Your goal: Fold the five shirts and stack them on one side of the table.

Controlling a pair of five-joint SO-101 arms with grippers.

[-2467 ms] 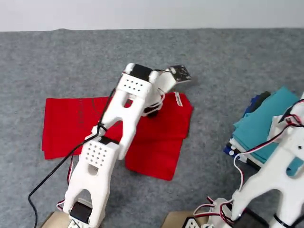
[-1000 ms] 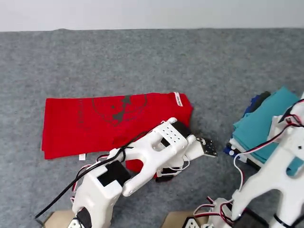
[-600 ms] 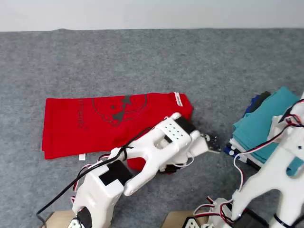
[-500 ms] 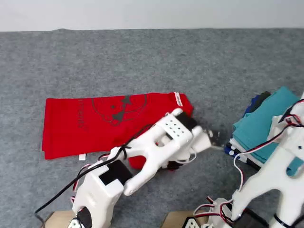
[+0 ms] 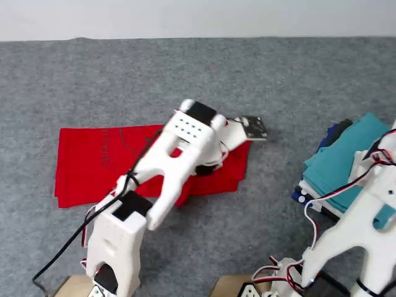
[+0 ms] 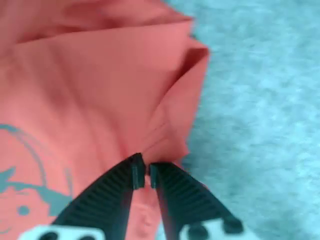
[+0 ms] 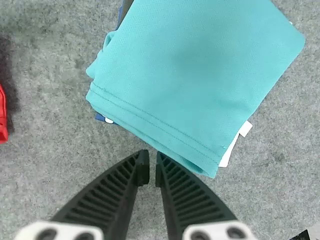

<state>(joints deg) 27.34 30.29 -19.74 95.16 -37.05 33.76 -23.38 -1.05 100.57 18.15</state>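
Observation:
A red shirt [image 5: 93, 161] with a dark print lies flat on the grey mat, left of centre. My left gripper [image 6: 142, 172] is shut on a raised fold of this red shirt [image 6: 100, 90] near its right edge; in the high view the left gripper [image 5: 210, 164] hangs over the shirt's right end. A stack of folded shirts [image 5: 343, 161] with a teal shirt [image 7: 200, 75] on top rests at the table's right side. My right gripper [image 7: 148, 167] is shut with nothing in it, hovering over bare mat just beside the teal shirt's hem.
The grey mat [image 5: 278, 80] covers the whole table, with open room at the back and between the red shirt and the stack. The right arm [image 5: 365, 216] stands at the front right. A sliver of red shirt [image 7: 2, 117] borders the right wrist view.
The left arm went from the red shirt's front right flap back towards the far side, pulling that flap over. The shirt now forms a narrower band. The right arm has stayed put.

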